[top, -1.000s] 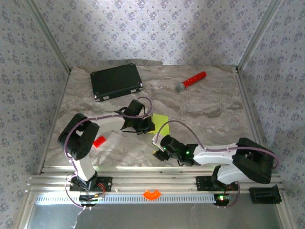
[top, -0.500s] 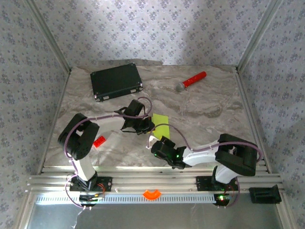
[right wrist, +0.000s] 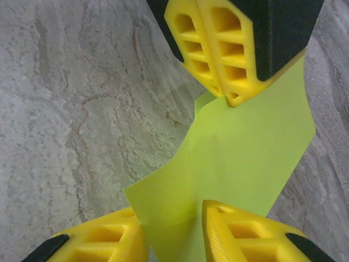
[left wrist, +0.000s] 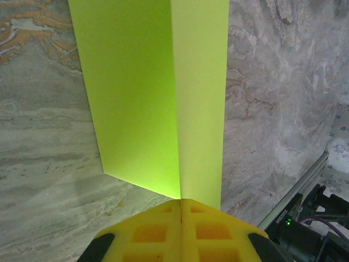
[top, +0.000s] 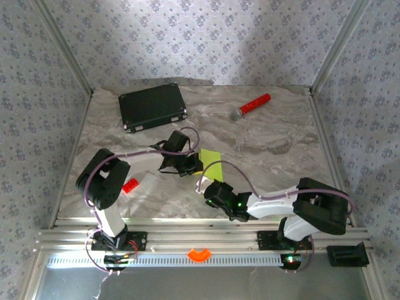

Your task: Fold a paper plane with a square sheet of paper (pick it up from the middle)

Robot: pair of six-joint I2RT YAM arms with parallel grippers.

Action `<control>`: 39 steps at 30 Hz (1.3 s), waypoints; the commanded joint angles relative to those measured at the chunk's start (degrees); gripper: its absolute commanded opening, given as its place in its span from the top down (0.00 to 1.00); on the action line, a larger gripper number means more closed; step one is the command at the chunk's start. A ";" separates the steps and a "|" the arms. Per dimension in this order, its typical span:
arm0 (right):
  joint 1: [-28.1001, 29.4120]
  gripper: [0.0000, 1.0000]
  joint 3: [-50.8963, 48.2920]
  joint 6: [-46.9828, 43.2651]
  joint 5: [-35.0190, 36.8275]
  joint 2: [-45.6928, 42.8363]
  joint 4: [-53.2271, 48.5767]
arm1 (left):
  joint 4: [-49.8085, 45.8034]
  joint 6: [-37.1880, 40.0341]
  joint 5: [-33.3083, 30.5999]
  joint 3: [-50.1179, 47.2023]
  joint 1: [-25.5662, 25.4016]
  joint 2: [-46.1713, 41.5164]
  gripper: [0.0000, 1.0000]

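Paper is the centre of things: the square sheet of paper, lime yellow-green and plain, sits in the middle of the marbled table, caught between the two arms. In the left wrist view it is bent along a straight lengthwise crease, one half in shade and the other brightly lit, and the shadow beneath it suggests it is raised off the tabletop rather than lying flat.

The left gripper has its yellow fingers pressed together, pinching the sheet right at the near end of that crease. From the right wrist view the same pinched tips hang at the top, gripping the far edge of the paper.

The right gripper comes in from the opposite side. Its two yellow fingers stand apart, one on either side of the sheet's near edge, with the paper running down into the gap between them; they are not clamped on it.

Near the left arm's elbow a small red block lies on the table. Well apart at the back, a black case rests toward the left and a red-handled microphone toward the right.
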 commanded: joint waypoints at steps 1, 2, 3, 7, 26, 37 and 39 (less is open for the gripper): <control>-0.25 0.68 -1.13 1.17 -2.07 -1.63 2.20 | 0.36 -0.05 0.25 1.36 -0.47 -1.21 0.95; -0.29 0.68 -1.26 1.31 -2.02 -1.89 2.35 | 0.32 -0.02 0.25 1.36 -0.45 -1.19 0.95; -0.40 0.68 -1.40 1.47 -1.84 -2.03 2.36 | 0.27 0.05 0.16 1.36 -0.48 -1.26 0.95; -0.59 0.69 -2.04 1.80 -1.88 -2.86 2.27 | 0.09 0.07 0.00 1.27 -0.53 -1.26 0.95; -2.54 0.85 -2.75 3.72 -6.95 -3.89 4.47 | 0.03 0.01 -0.27 1.42 -0.96 -0.90 0.95; -3.12 0.98 -3.12 4.13 -10.28 -4.38 4.25 | 0.00 -0.27 -1.01 1.36 -1.04 -0.99 0.95; -3.53 1.00 -3.20 4.55 -11.58 -4.67 3.98 | -0.16 -0.42 -1.54 1.33 -1.04 -1.13 0.92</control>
